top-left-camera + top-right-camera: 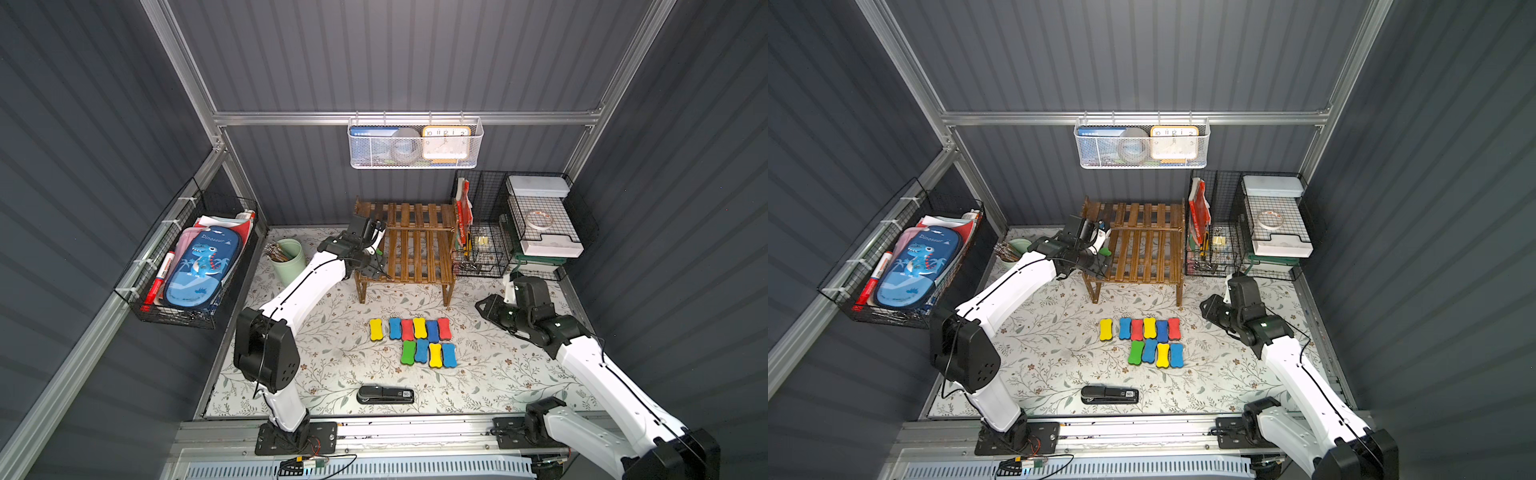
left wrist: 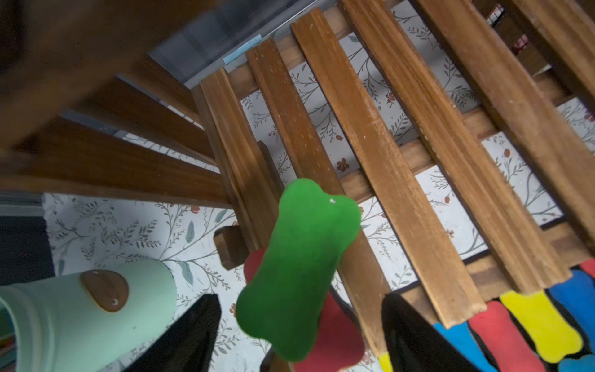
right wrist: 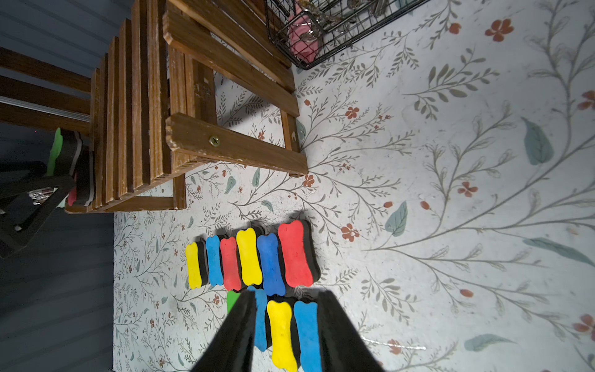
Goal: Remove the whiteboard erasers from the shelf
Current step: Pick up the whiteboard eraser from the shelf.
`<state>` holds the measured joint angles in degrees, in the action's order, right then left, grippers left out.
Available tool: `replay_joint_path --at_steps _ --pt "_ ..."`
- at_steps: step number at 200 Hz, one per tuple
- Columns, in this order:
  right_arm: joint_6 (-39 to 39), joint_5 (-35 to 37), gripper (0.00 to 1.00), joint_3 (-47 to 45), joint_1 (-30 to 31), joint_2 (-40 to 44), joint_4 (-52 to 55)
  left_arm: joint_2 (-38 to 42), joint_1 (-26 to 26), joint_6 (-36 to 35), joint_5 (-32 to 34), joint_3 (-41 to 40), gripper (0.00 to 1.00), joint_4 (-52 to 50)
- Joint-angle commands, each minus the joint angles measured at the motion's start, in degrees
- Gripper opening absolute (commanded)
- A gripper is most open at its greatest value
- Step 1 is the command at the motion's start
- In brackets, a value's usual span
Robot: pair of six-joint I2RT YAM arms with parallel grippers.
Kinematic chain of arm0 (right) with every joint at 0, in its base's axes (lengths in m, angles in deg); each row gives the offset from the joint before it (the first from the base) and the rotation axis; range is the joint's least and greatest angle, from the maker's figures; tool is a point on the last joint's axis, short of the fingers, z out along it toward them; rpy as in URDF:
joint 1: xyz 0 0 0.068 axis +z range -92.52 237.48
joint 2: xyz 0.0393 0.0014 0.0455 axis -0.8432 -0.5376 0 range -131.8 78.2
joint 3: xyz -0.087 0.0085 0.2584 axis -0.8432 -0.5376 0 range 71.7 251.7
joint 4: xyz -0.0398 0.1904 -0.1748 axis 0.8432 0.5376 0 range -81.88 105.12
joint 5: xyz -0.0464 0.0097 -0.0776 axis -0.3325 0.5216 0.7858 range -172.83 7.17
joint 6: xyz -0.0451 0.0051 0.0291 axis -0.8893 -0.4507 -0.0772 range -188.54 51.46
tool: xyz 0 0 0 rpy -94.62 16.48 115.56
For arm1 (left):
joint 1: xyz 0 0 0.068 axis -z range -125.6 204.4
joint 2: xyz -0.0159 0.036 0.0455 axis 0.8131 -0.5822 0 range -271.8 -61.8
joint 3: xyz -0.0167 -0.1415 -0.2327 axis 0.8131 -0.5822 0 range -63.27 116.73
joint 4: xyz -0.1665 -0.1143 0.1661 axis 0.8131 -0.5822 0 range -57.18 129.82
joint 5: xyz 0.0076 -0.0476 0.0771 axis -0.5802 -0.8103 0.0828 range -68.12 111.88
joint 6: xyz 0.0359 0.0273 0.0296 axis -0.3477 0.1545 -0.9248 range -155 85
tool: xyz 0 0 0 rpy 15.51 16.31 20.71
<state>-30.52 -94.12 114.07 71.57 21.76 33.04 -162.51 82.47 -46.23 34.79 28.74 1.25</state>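
I count twelve whiteboard erasers (image 1: 419, 328) in all: four blue, three yellow, three red and two green. Ten of them lie in two rows on the mat (image 1: 498, 374), six and four, while one green eraser (image 2: 299, 267) and one red eraser (image 2: 338, 338) are at the shelf (image 1: 415, 257). There is also one stapler (image 1: 385, 395) and one cup (image 1: 291, 262).

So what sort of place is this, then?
Probably a robot test booth dressed as a desk: two arms bolted to a front rail, grey panel walls, and stationery like a stapler and pencil case.
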Motion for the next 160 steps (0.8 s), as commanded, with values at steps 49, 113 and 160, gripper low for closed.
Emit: replay_joint_path --at_steps 49,113,160 --pt "-0.4 0.9 0.37 0.6 -0.3 -0.2 0.5 -2.2 -0.4 -0.5 0.6 -0.5 0.65 -0.2" --pt "-0.3 0.6 0.37 0.6 -0.3 -0.5 0.2 -2.0 -0.4 0.3 2.8 0.0 0.52 0.5" --pt "-0.3 -0.5 0.37 0.7 -0.3 -1.2 -0.5 -1.9 -0.4 1.0 3.0 0.8 0.48 0.5"
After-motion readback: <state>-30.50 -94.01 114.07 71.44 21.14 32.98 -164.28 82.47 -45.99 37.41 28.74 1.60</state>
